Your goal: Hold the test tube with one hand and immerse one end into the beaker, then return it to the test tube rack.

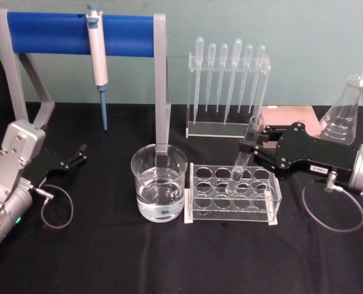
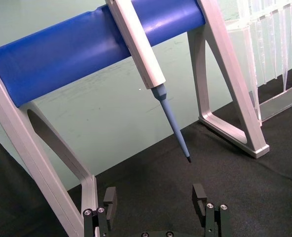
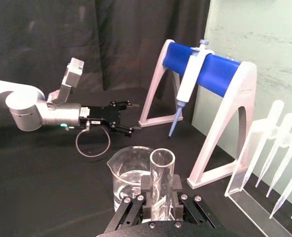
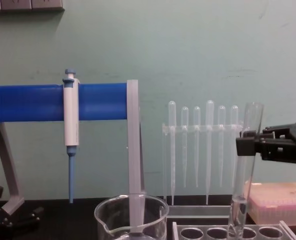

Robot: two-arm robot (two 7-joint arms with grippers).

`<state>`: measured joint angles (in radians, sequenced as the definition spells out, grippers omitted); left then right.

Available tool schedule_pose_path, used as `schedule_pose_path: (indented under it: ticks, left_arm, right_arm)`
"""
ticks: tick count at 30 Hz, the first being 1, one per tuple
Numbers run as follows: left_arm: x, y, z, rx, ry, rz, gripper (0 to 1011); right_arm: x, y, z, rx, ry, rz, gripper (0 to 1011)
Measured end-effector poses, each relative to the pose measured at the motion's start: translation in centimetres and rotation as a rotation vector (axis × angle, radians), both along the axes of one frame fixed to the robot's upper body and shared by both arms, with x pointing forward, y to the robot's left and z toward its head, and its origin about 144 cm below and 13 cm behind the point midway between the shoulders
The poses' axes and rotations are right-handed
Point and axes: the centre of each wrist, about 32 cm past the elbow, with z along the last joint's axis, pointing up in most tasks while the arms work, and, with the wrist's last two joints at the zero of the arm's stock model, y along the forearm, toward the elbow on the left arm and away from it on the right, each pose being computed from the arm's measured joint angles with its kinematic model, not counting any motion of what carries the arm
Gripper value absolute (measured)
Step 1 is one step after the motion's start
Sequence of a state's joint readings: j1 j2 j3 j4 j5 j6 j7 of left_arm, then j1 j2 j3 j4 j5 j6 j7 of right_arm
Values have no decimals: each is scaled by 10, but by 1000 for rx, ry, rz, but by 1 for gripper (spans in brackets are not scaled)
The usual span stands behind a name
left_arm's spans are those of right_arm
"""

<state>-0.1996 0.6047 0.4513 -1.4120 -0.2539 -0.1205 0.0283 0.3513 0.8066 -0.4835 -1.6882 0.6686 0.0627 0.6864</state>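
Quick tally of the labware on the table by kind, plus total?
Test tube, held by the right gripper: 1
Beaker: 1
Tube rack: 1
Plastic pipettes in their clear stand: 6
Micropipette on the blue stand: 1
Erlenmeyer flask: 1
Pink tip box: 1
Total: 12, not counting the two stands.

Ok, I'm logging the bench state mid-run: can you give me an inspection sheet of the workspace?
Surface: black cloth table.
Job's things: test tube tilted over the clear rack, lower end nearing a hole; beaker part-filled, left of the rack.
Clutter: pipette rack, blue stand with micropipette, flask, pink box.
Grippers: right gripper shut on the tube's upper part; left gripper open, idle at left.
Cables: a loop by each wrist.
Surroundings: green wall.
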Motion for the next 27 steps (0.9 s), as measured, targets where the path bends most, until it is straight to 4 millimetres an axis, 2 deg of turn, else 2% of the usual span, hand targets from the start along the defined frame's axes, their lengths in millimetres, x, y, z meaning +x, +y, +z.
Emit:
schedule_pose_path:
  ticks: [15,27]
  left_arm:
    - [0,0,0,0,0,0,1000]
    - [0,0,0,0,0,0,1000]
  right_arm:
    - [4,6,-7,4,-1,-11,241]
    - [6,11,-24,-12,10,-25,241]
